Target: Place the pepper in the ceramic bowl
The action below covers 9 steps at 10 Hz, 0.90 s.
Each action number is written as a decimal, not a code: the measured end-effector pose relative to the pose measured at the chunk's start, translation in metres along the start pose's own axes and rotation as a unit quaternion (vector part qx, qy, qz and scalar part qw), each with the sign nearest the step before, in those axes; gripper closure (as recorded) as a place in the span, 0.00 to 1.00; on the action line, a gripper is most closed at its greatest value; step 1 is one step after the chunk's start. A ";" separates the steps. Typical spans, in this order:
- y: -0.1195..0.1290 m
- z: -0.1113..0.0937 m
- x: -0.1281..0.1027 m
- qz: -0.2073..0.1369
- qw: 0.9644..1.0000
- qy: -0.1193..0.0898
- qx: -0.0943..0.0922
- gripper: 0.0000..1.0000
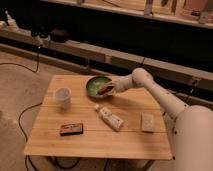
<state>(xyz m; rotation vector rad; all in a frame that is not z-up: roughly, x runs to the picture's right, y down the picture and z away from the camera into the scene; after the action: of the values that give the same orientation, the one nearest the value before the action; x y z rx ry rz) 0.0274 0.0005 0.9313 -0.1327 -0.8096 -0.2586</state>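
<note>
The green ceramic bowl (96, 85) stands at the back middle of the wooden table (95, 135). The slim dark-red pepper (104, 90) is at the bowl's right rim, over its inside, at the tip of my gripper (110, 89). The gripper reaches in from the right on the white arm and is just above the bowl's right edge. I cannot tell whether the pepper rests in the bowl or hangs just above it.
A white translucent cup (62, 96) stands at the table's left. A white tube with coloured print (110, 118) lies in the middle. A flat dark box (71, 129) lies front left. A small pale packet (147, 121) lies at the right. Cables run over the floor at left.
</note>
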 end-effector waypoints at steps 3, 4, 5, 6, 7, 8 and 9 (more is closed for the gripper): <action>-0.008 0.009 -0.009 -0.013 0.999 0.007 -0.042 1.00; -0.016 0.008 -0.008 -0.013 0.999 0.009 -0.041 0.99; -0.024 0.005 -0.005 -0.011 0.999 0.011 -0.035 0.95; -0.032 0.000 -0.001 -0.011 0.999 0.014 -0.028 0.85; -0.038 -0.003 0.002 -0.012 0.999 0.018 -0.025 0.76; -0.043 -0.005 0.005 -0.014 0.999 0.022 -0.023 0.65; -0.044 -0.007 0.006 -0.015 0.999 0.025 -0.025 0.55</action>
<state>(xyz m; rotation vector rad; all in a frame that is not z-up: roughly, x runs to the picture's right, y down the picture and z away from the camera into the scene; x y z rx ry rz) 0.0241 -0.0449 0.9320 -0.1609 -0.7570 -0.3087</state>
